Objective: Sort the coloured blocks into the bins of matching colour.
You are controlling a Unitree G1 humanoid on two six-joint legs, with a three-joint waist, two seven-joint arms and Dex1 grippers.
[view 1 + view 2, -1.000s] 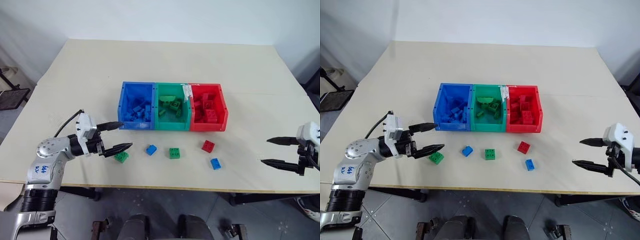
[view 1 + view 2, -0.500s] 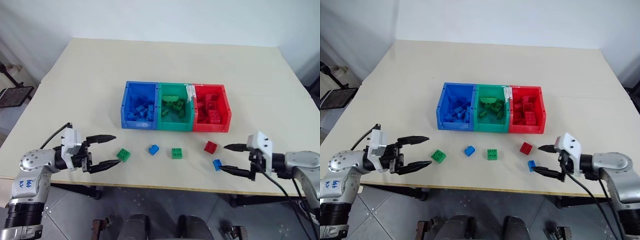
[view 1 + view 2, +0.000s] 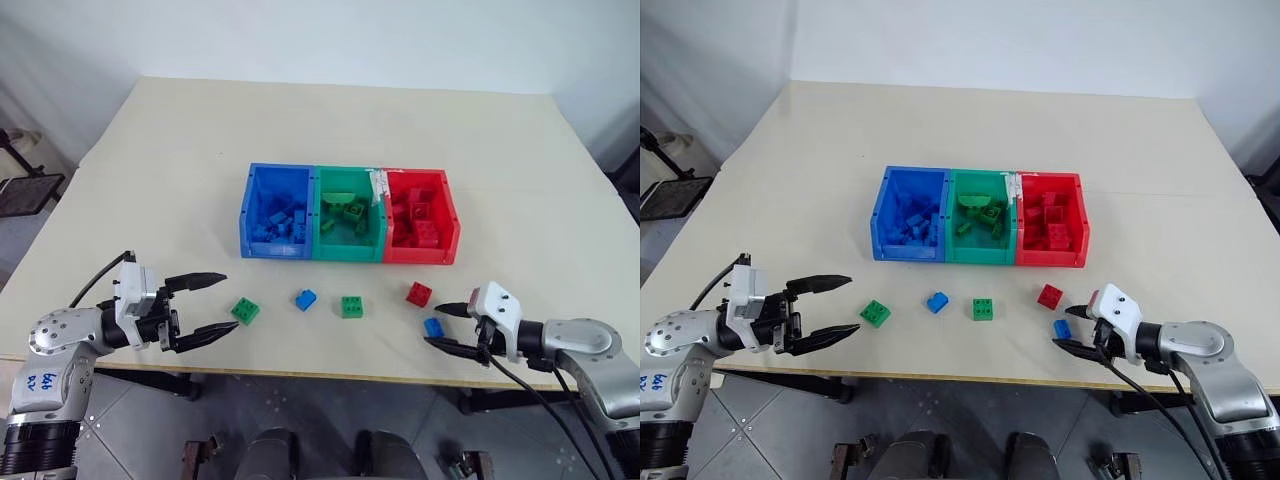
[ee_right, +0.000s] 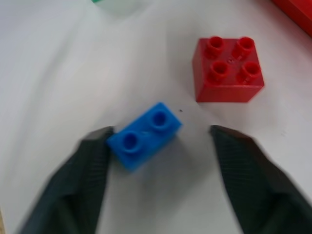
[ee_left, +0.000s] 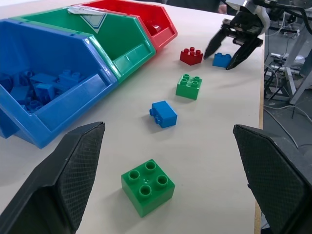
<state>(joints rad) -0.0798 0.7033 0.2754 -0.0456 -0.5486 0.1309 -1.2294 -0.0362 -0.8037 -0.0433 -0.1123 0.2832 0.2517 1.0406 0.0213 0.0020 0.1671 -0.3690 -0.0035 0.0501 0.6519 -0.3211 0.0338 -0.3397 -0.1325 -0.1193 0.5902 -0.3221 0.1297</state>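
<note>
The bins stand joined in a row mid-table: blue (image 3: pixel 272 250), green (image 3: pixel 350 253), red (image 3: pixel 425 254), each holding several blocks of its own colour. Loose blocks lie in front of them: a green block (image 3: pixel 245 310), a blue block (image 3: pixel 306 298), a second green block (image 3: pixel 352 306), a red block (image 3: pixel 419 293) and a small blue block (image 4: pixel 144 135). My right gripper (image 3: pixel 434 326) straddles that small blue block; one finger (image 4: pixel 92 165) touches it, the other stands apart. My left gripper (image 3: pixel 228 303) is wide open, just left of the first green block (image 5: pixel 147 186).
The table's front edge (image 3: pixel 330 372) runs close in front of the loose blocks. Bare tabletop stretches behind and to both sides of the bins. A dark stand (image 3: pixel 25 190) sits on the floor off the left edge.
My right arm swung in from the far right and down to the small blue block, and its jaws narrowed around it. The left gripper drew back a little from the green block.
</note>
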